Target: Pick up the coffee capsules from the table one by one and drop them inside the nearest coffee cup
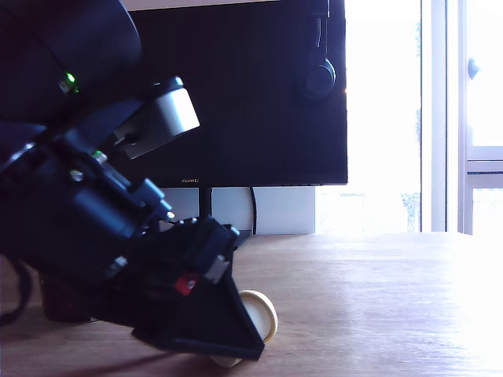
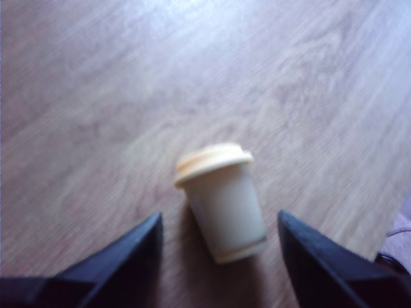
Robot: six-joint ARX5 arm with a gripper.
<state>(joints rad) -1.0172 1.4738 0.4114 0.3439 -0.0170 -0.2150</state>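
Observation:
A cream-yellow coffee capsule [image 2: 221, 199] lies on its side on the wooden table [image 2: 96, 96], flanged rim pointing away from the wrist camera. My gripper [image 2: 219, 213] is open, with one dark finger on each side of the capsule and a gap to each. In the exterior view the gripper [image 1: 244, 338] is down at table height at the lower left, and the capsule [image 1: 263, 312] peeks out behind a finger. The coffee cup cannot be made out. A dark shape [image 1: 61, 302] behind the arm is too hidden to identify.
A black monitor [image 1: 251, 94] on a stand fills the back, with headphones [image 1: 318, 75] hung on it. A bright window [image 1: 393, 118] washes out the exterior view's right. Bare table [image 1: 377, 298] stretches that way.

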